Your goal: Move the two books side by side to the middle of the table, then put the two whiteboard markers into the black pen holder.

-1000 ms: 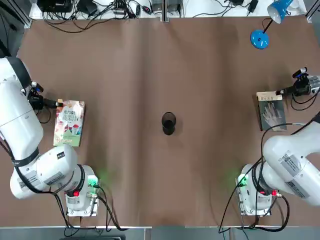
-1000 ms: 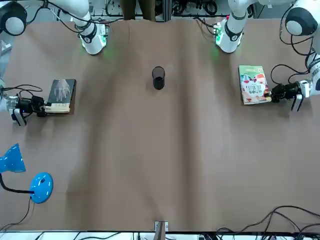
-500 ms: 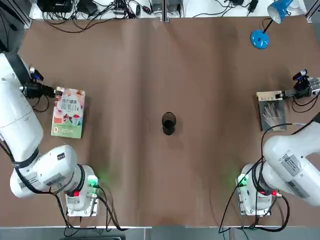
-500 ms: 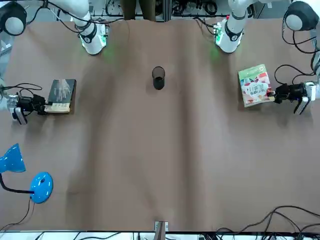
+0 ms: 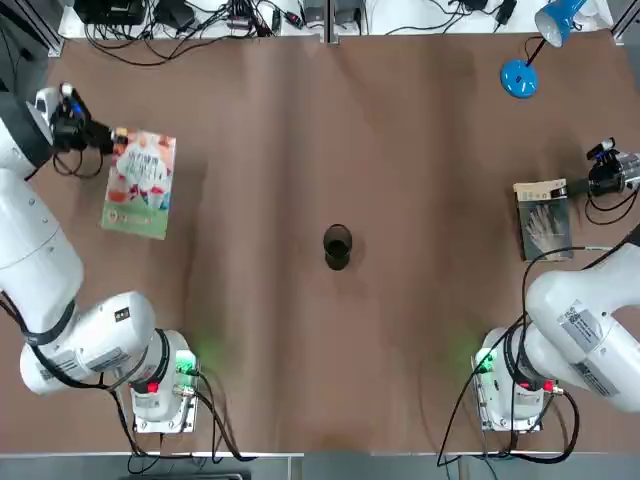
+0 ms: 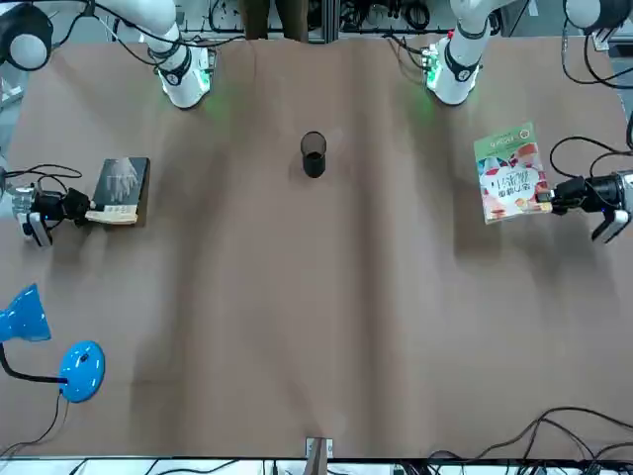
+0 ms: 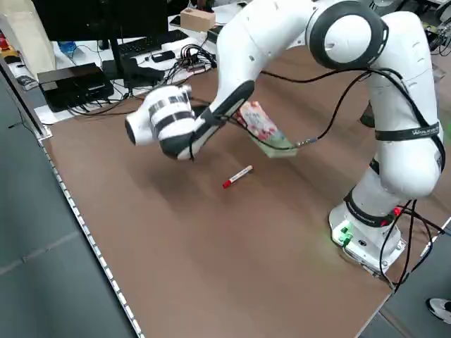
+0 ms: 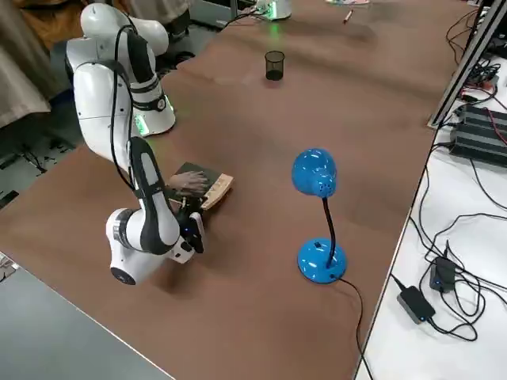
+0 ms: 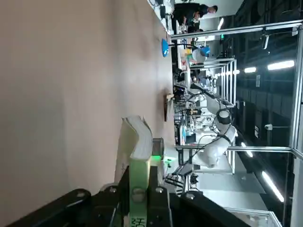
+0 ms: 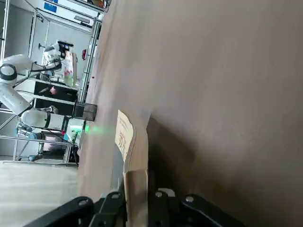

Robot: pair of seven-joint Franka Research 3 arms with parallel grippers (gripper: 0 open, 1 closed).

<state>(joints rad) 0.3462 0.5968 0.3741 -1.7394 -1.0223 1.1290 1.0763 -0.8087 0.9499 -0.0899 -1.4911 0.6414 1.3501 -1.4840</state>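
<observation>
At the robot's left, the left arm rises from its base, leans outward and reaches forward along that side of the table (image 5: 280, 320), its wrist laid over nearly level so that the left gripper (image 5: 120, 138) points inward. Its fingers are pinched on the outer edge of the colourful book (image 5: 140, 190), near the far corner, and carry it well above the tabletop, a little askew, the shadow lying apart from it. A red-capped marker (image 7: 237, 176) lies on the table near that arm, on its inner side. In the middle, well apart from both books, stands the black pen holder (image 5: 338, 247), upright. Forward and to the right is the blue lamp (image 5: 519, 78). At the robot's right, the right arm bows outward and folds back in, its wrist low and turned toward the centre. The right gripper (image 5: 562, 188) has its fingers pressed together on the outer edge of the dark book (image 5: 545, 228), near the far corner; whether that book is wholly clear of the table, I cannot tell.
</observation>
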